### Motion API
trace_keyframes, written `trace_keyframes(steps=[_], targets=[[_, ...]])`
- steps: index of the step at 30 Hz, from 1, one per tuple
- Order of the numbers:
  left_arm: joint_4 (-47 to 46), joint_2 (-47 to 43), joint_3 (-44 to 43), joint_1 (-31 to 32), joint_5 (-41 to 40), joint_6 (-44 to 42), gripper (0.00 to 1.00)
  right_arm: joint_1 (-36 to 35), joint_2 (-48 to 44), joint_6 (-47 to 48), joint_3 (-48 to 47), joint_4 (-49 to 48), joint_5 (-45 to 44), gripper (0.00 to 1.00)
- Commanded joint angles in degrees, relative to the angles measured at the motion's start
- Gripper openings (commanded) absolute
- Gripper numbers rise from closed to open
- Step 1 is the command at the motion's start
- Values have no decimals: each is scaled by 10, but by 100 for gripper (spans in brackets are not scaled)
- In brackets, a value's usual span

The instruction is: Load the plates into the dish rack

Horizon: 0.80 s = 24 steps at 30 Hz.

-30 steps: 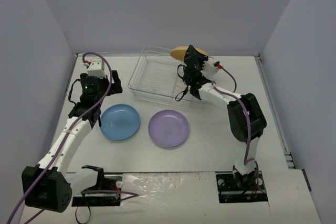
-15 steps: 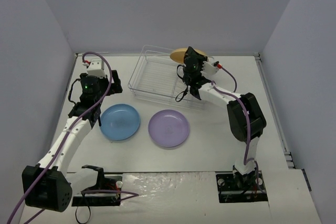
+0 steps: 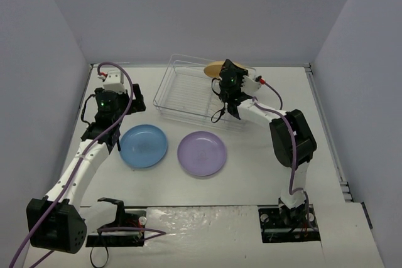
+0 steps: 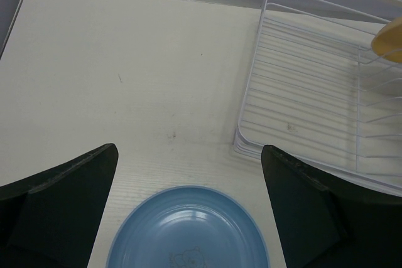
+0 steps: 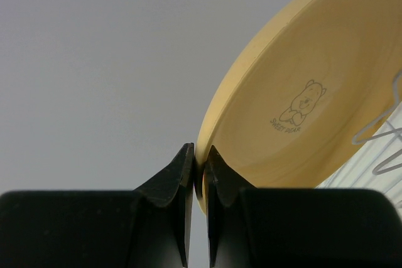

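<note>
1. The yellow plate (image 3: 215, 66) (image 5: 301, 73) is off the desk, tilted up on edge over the far right corner of the rack (image 3: 182, 95) (image 4: 308, 92). That is the side with the upright dividers.
2. A small bear drawing (image 5: 301, 106) with a line of tiny print shows on the plate's face in the right wrist view. Thin rack wires cross in front of its lower right part there. I cannot tell whether the plate touches them.
3. The right fingers (image 3: 225, 75) (image 5: 188, 177) are narrow, pinching the yellow plate's rim with one finger on each face.
4. In the left wrist view only a slice of the yellow plate (image 4: 389, 37) shows, at the right edge above the dividers.
5. The rack stands on the desk (image 3: 251, 167) at its far middle, and no plate sits on its flat wire floor.
6. The blue plate (image 3: 144, 145) (image 4: 188, 230) lies flat on the desk, near the rack's left front corner but apart from it.
7. The purple plate (image 3: 201, 154) lies flat to the right of the blue one, with a gap between them, on the near side of the rack.
8. The left fingers (image 3: 116, 117) are wide and hold nothing. They hang above the far left edge of the blue plate, which shows between them in the left wrist view.
9. The right arm reaches from its base at the near edge up to the rack's far right corner, and the left arm reaches up the left side of the desk.
</note>
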<state>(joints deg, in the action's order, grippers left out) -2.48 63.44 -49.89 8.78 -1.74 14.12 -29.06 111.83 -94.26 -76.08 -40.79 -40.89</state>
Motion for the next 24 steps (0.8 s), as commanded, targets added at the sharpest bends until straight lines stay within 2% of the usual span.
trace_keyframes(steps=[1, 6, 8, 10, 17, 21, 24], targets=[[-34, -6, -20, -5, 2, 9, 97, 15, 10, -30, -36, -26, -12, 10], [-34, -2, -21, -5, 2, 9, 97, 16, 14, -37, -40, -22, -12, 23], [-34, -2, -21, -5, 3, 10, 97, 17, 15, -34, -41, -23, -9, 35], [-34, -1, -22, -5, 3, 10, 97, 17, 14, -34, -37, -27, -8, 51], [-31, 0, -26, -5, 2, 9, 97, 18, 5, -6, -34, -44, 19, 85], [-25, -1, -28, -4, 1, 8, 97, 18, -9, 15, -26, -36, 42, 98], [-23, -4, -29, -5, 0, 8, 97, 17, -26, -2, 6, -30, 50, 100]])
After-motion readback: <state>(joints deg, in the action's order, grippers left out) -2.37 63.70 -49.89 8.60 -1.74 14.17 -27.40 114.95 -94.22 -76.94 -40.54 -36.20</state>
